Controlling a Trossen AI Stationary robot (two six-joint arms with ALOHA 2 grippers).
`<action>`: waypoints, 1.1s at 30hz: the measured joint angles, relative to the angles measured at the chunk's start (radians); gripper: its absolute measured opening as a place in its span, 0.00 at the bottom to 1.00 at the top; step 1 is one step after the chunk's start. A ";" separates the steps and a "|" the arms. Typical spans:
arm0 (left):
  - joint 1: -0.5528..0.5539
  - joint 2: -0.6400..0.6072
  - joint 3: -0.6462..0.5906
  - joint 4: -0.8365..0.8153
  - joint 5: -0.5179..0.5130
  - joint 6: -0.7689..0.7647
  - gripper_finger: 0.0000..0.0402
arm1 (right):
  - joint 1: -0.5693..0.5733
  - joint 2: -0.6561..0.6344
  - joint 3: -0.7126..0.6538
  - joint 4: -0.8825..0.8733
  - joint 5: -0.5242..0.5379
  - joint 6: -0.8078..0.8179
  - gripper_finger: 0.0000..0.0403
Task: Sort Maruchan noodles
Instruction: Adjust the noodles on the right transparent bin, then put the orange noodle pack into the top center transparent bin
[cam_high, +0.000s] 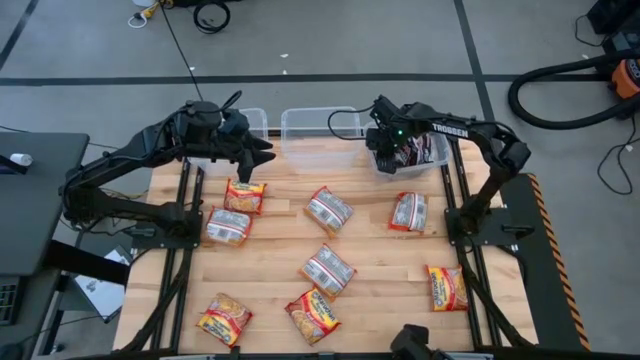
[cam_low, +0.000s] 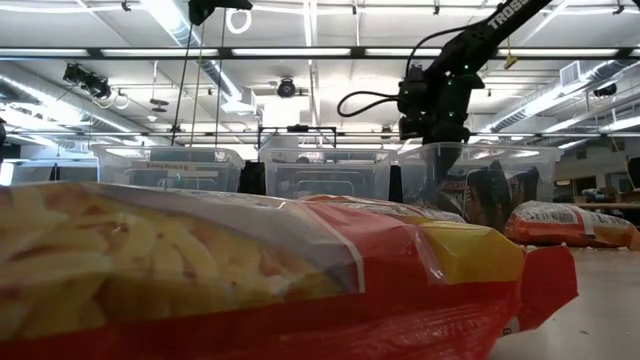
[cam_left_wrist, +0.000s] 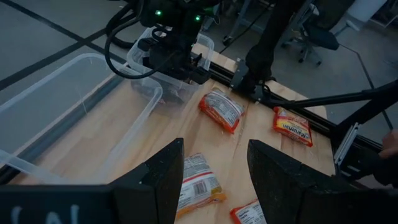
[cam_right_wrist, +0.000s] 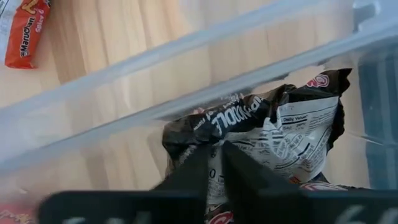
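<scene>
The right gripper (cam_high: 388, 152) reaches inside the right bin (cam_high: 435, 166) at the counter's (cam_high: 380, 240) far edge, jaws nearly closed against a black-and-silver packet (cam_right_wrist: 283, 134); whether they grip it I cannot tell. The left gripper (cam_high: 262, 152) hovers with jaws spread and empty above the far left edge. Other packets (cam_high: 329, 209) lie scattered across the open middle.

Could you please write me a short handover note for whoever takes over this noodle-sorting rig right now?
Right claw: over the right clear bin at the table's far edge, fingers nearly together above a dark packet lying in that bin; I cannot tell whether it grips it.
Left claw: open, empty, hovering near the far left of the table by the left bin.
Done: dark packets in the right bin. The middle bin looks empty.
Left: eight packets on the table, orange-yellow and red-and-silver, e.g. one at and one at.
</scene>
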 joint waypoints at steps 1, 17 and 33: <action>0.000 0.000 0.000 0.000 0.000 0.000 0.45 | -0.001 0.000 0.000 0.000 -0.003 0.000 0.04; 0.000 0.000 0.000 -0.002 0.000 0.027 0.45 | -0.031 -0.184 -0.007 -0.069 0.010 0.045 0.01; -0.003 0.000 0.000 -0.002 0.011 0.080 0.45 | 0.071 -0.365 -0.004 -0.104 -0.045 0.208 0.15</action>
